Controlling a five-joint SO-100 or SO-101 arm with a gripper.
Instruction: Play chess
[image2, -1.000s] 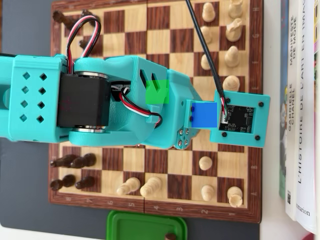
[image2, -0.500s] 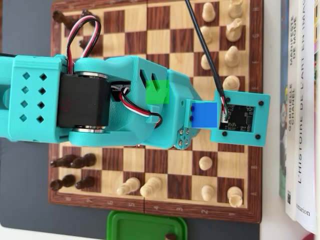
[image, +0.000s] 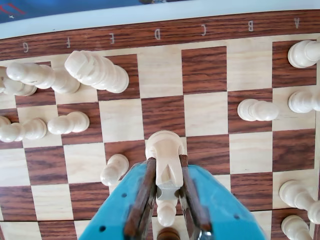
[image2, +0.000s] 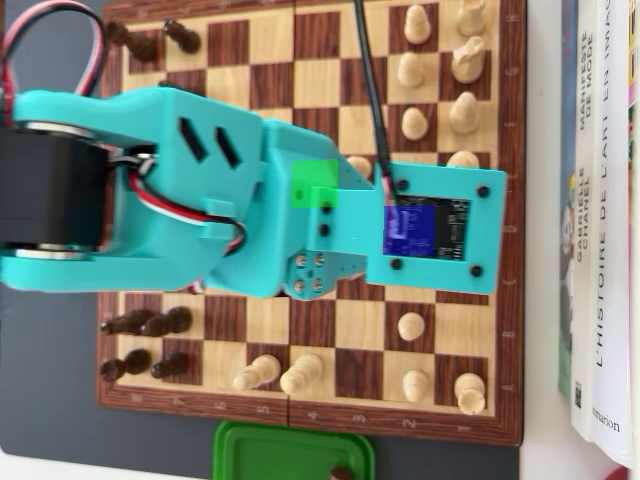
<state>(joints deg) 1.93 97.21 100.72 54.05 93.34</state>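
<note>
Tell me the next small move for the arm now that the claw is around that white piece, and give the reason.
Probably lift straight up a little before travelling. In the wrist view the claw has its fingers pressed against both sides of the white piece, while a white pawn stands on the neighbouring square of the chessboard; moving sideways low could knock it.

Overhead view: dark grey mat (image2: 50, 400) covers the table on the left & bottom. White tabletop strip (image2: 545, 200) on the right edge. Books (image2: 600, 230) lie flat at far right, spines w/ French titles, white & pale covers. Green plastic lid or tray (image2: 290, 450) at bottom edge, partly cut off. Light is even & bright, soft shadows only. No walls or windows seen.
</note>
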